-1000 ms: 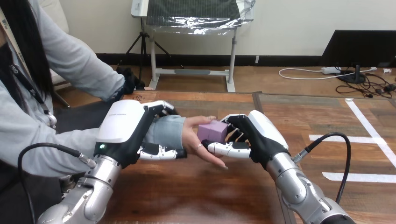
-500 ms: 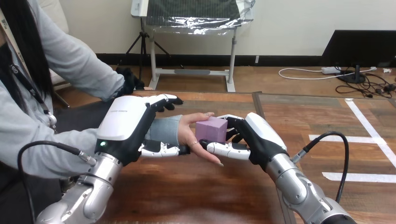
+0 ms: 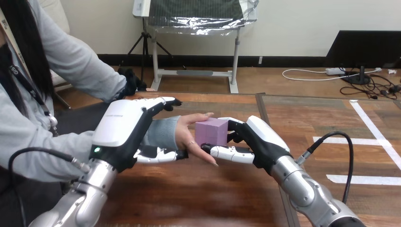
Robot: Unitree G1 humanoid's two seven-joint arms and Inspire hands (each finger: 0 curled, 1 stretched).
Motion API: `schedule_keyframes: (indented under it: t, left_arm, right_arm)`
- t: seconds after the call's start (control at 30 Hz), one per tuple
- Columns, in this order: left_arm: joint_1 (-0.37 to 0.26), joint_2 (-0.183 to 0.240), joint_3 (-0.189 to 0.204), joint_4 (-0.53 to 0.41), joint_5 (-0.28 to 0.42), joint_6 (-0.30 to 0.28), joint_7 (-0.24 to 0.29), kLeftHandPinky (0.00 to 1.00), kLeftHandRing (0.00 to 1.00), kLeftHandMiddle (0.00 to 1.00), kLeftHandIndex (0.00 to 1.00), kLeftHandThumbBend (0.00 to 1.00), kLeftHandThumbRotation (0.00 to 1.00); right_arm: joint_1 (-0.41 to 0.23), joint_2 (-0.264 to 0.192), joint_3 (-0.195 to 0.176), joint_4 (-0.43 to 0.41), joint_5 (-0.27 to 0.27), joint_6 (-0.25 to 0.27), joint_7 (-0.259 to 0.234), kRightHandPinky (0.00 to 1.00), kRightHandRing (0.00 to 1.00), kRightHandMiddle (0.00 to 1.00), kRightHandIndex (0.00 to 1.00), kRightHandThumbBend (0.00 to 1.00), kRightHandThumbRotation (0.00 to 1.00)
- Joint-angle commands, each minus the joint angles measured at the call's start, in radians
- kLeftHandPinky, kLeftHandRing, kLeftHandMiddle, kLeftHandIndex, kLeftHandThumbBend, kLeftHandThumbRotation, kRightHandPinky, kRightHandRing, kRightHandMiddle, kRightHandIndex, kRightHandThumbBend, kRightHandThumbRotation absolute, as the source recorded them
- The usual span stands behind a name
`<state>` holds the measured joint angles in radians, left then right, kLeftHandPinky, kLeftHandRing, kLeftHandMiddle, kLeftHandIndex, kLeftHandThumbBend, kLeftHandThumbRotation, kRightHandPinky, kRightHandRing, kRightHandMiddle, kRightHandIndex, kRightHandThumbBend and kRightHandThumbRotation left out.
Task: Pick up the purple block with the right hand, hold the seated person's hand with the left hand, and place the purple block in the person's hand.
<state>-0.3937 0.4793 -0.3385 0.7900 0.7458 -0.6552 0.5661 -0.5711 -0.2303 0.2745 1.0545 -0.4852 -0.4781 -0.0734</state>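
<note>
Block: purple block [image 3: 213,131] rests in the person's hand [image 3: 187,137], mid-scene.
Right hand [image 3: 255,142]: my fingers are open at the block's right side.
Left hand [image 3: 120,130]: fingers straight over the person's wrist [image 3: 163,132], thumb under.
Handling: probably light, rigid; hold flat faces.

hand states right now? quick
Left hand: open, fingers straight over the person's wrist, thumb under it.
Right hand: mostly open at the purple block, which sits on the person's hand.
</note>
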Motion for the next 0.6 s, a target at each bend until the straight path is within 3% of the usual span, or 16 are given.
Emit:
schedule_keyframes:
  t: [0.0,0.37,0.57]
  left_arm:
    - [0.001,0.026,0.026,-0.054,-0.031,-0.031,0.002,0.76,0.75,0.74,0.77,0.84,0.43]
    - [0.036,0.040,0.047,-0.053,-0.077,-0.131,0.021,0.78,0.77,0.75,0.78,0.90,0.54]
    - [0.056,0.030,0.073,-0.034,-0.146,-0.243,0.013,0.81,0.80,0.79,0.81,0.98,0.63]
  right_arm:
    - [-0.081,-0.029,-0.001,-0.014,0.010,-0.032,0.010,0.78,0.79,0.83,0.87,1.00,0.90]
    - [-0.083,-0.041,-0.003,-0.019,0.019,-0.066,0.037,0.83,0.86,0.86,0.90,1.00,0.97]
    - [-0.081,-0.045,-0.008,-0.025,0.036,-0.086,0.064,0.85,0.89,0.88,0.92,1.00,0.99]
